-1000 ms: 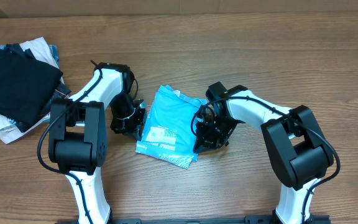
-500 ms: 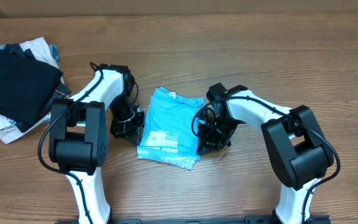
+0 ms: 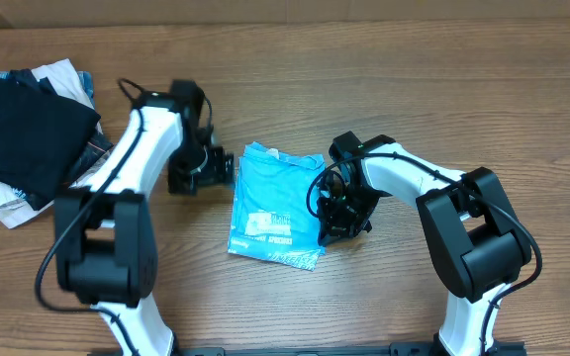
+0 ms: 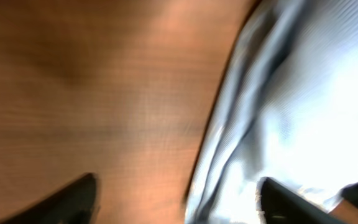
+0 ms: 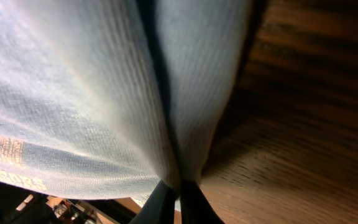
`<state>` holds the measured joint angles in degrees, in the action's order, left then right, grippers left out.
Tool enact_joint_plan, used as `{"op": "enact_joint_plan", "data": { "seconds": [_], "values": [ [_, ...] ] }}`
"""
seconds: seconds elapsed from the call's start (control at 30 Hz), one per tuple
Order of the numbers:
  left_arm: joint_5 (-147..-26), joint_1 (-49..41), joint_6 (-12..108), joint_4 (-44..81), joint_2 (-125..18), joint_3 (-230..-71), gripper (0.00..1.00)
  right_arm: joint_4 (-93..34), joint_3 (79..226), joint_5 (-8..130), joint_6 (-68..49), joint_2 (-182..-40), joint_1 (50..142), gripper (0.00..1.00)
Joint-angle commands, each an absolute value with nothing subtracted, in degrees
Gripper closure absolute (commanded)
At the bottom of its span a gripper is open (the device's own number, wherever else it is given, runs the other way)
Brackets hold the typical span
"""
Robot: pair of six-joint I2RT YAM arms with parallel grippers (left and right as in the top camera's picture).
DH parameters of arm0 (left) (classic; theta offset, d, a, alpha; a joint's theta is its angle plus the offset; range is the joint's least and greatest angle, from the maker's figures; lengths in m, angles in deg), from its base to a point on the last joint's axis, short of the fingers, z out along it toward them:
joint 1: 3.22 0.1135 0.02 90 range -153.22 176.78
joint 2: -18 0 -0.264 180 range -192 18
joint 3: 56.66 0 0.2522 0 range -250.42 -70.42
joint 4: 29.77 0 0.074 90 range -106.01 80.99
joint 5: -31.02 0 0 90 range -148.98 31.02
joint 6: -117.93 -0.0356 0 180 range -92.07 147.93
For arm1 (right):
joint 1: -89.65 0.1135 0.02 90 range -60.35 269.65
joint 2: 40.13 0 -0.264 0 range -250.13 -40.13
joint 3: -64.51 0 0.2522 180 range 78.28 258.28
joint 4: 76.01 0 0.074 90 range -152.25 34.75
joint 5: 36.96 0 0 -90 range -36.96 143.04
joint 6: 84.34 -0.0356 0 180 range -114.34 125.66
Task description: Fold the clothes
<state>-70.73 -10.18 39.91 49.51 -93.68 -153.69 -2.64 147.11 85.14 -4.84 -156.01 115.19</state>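
Note:
The clothes (image 3: 275,203), a sky-blue T-shirt with white print, lie folded into a narrow rectangle at the table's middle. My left gripper (image 3: 228,168) hovers just off the shirt's upper left edge. In the left wrist view this gripper (image 4: 179,205) is open, with bare wood and the shirt's pale edge (image 4: 303,106) between its dark fingers (image 4: 73,199). My right gripper (image 3: 327,222) sits low at the shirt's right edge. In the right wrist view it (image 5: 179,193) is shut, pinching a fold of the blue fabric (image 5: 92,93).
A black folded garment (image 3: 28,133) lies on white and blue ones (image 3: 8,203) at the far left. The wooden table (image 3: 414,89) stretches behind and to the right of the arms. The right arm's elbow (image 3: 473,232) stands at the front right.
My left gripper has let go of the shirt's left edge, opened, and pulled back up and to the left. The shirt lies flatter. The right gripper keeps its pinch.

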Motion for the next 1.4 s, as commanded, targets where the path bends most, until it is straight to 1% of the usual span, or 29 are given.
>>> {"op": "enact_joint_plan", "data": {
  "seconds": [0.0, 0.07, 0.2, 0.3, 0.53, 0.6, 0.63, 0.67, 0.73, 0.77, 0.8, 0.83, 0.97, 1.07, 1.27, 1.37],
  "values": [
    [-75.19, -10.05, 36.2, 45.57, -91.14, -154.96, 0.07, -2.77, 146.92, 82.4, -4.8, -156.1, 114.93, 0.92],
    [-79.15, -10.42, 33.9, 43.12, -92.08, -154.91, 0.08, -2.79, 146.92, 82.4, -4.8, -156.1, 114.93, 0.91],
    [-81.53, -11.08, 32.66, 40.54, -94.88, -154.91, 0.11, -2.75, 146.92, 82.4, -4.8, -156.1, 114.93, 0.91],
    [-84.81, -11.3, 29.05, 38.71, -97.31, -154.91, 0.15, -2.77, 146.92, 82.43, -4.8, -156.1, 114.93, 0.91],
    [-83.65, -11.54, 28.68, 34.14, -102.07, -154.91, 0.16, -2.75, 146.92, 82.4, -4.82, -156.1, 114.93, 0.91],
    [-85.62, -11.65, 27.91, 32.94, -103.19, -154.91, 0.19, -2.75, 146.92, 82.4, -4.8, -156.1, 114.93, 0.91],
    [-86.82, -11.78, 27.41, 32.61, -103.54, -154.91, 0.22, -2.75, 146.92, 82.43, -4.82, -156.1, 114.93, 0.91],
    [-87.56, -11.87, 27.11, 32.52, -103.73, -154.91, 0.27, -2.75, 146.92, 82.43, -4.82, -156.1, 114.93, 0.91],
    [-88.46, -12.54, 26.54, 32.37, -104.15, -154.91, 0.47, -2.75, 146.92, 82.43, -4.82, -156.1, 114.93, 0.91],
    [-88.48, -12.83, 26.56, 32.35, -104.17, -154.91, 0.58, -2.77, 146.92, 82.43, -4.82, -156.1, 114.93, 0.91],
    [-88.39, -13.24, 26.3, 32.33, -104.24, -154.91, 0.73, -2.77, 146.92, 82.43, -4.82, -156.1, 114.93, 0.91],
    [-88.35, -13.55, 25.9, 32.2, -104.24, -154.91, 0.81, -2.75, 146.92, 82.43, -4.82, -156.1, 114.93, 0.91],
    [-86.14, -14.84, 25.53, 31.85, -104.24, -154.91, 0.83, -2.75, 146.92, 82.43, -4.82, -156.1, 114.93, 0.91],
    [-85.37, -14.99, 25.51, 32.13, -104.24, -154.91, 0.96, -2.75, 146.92, 82.4, -4.82, -156.1, 114.93, 0.91],
    [-84.85, -13.72, 25.53, 34.58, -102.86, -157.43, 0.96, -2.73, 147.46, 82.38, -4.82, -156.1, 114.91, 0.91],
    [-79.8, -12.54, 25.53, 38.21, -100.56, -161.4, 0.96, -1.48, 149.85, 81.92, -5.02, -155.68, 114.38, 0.89]
  ]
}}
